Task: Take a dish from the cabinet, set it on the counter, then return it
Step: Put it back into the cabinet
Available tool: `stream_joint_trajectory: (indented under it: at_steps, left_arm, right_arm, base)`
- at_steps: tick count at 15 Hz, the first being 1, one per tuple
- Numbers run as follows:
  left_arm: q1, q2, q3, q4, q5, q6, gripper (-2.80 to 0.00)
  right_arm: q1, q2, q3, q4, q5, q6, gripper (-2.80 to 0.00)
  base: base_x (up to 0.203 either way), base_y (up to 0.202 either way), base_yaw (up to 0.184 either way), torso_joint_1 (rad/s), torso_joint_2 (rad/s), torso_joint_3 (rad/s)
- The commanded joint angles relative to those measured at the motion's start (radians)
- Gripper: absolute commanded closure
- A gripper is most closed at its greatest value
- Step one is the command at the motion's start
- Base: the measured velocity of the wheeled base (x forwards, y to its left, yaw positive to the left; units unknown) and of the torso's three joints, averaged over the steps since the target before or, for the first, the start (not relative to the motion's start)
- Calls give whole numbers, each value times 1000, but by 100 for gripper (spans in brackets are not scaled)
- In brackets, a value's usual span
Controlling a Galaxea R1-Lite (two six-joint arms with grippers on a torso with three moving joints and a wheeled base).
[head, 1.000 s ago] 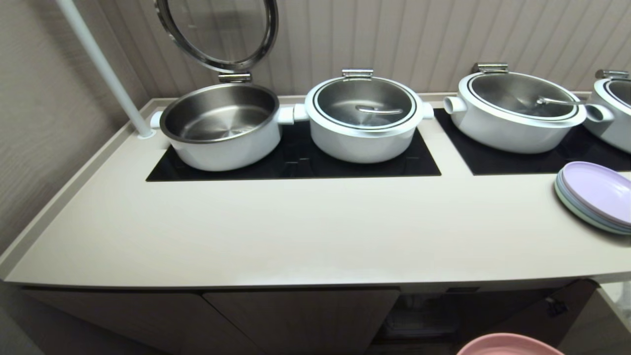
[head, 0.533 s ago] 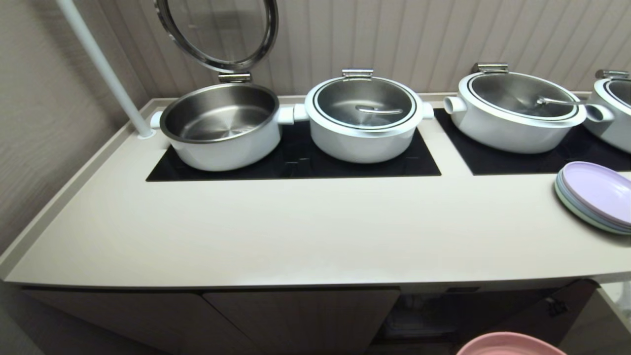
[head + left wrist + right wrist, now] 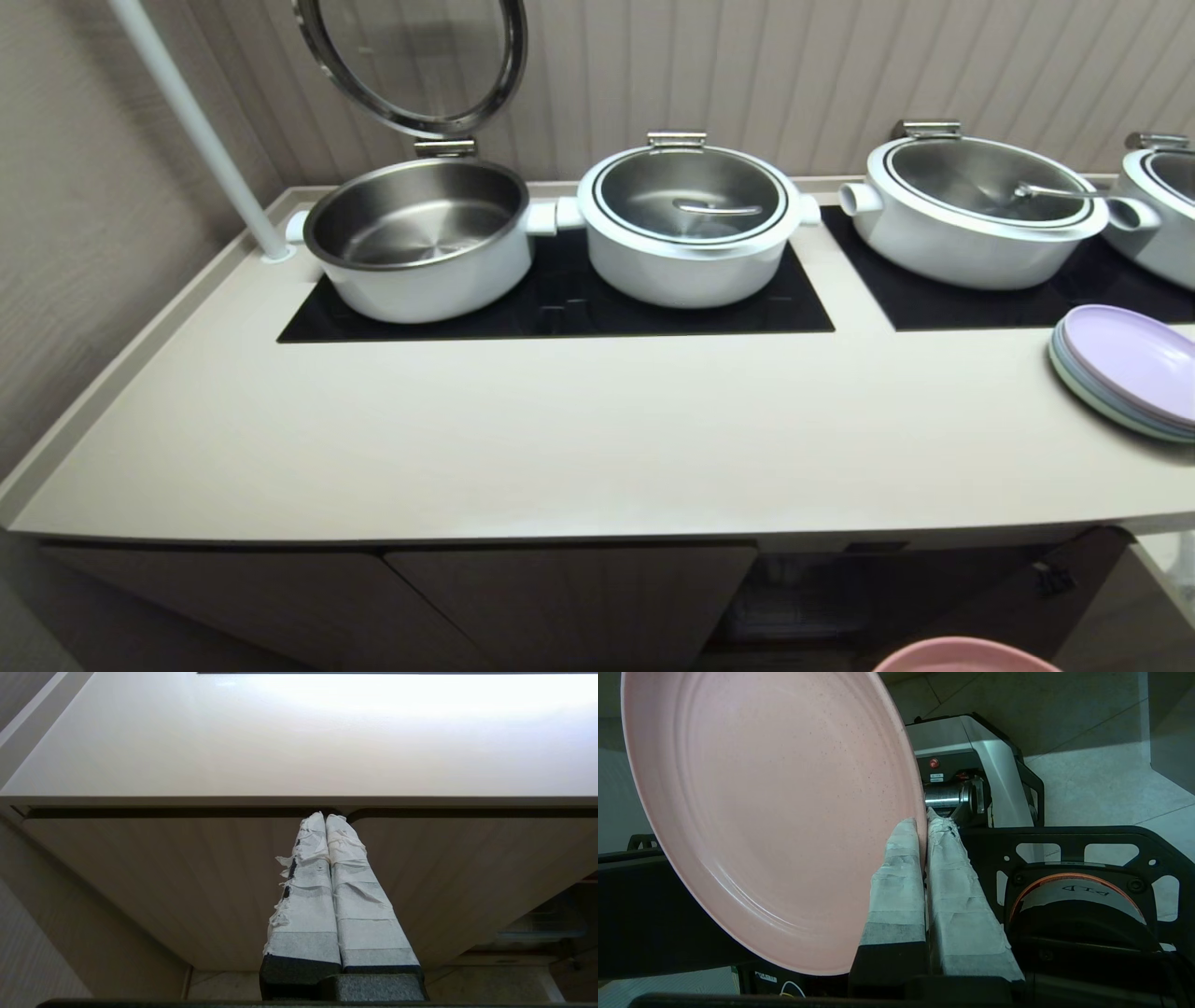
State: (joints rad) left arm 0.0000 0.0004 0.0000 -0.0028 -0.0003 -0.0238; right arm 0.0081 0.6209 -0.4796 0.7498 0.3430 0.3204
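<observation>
Right wrist view: right gripper (image 3: 923,826) jaws pinch the dish (image 3: 770,812) rim (edgewise).

no legible text; small labels on robot base (image 3: 936,777) unreadable

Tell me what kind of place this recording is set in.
Probably a buffet or catering serving line. Several white steel-lined pots with hinged lids sit in a row on black cooktop panels set into a long counter, with a stack of pastel plates at hand and cabinets below.
</observation>
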Motion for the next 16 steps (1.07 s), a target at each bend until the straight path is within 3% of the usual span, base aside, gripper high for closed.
stream_joint_trajectory:
  at_steps: [1, 16]
  left_arm:
    - [0, 0, 0, 0, 0, -1, 0]
    - [0, 0, 0, 0, 0, -1, 0]
  right_arm:
    - [1, 4, 3, 2, 2, 2, 0]
    - [3, 3, 9, 2, 3, 3, 0]
  base:
    - [0, 0, 0, -57, 118, 64]
    - [0, 0, 0, -108, 242, 124]
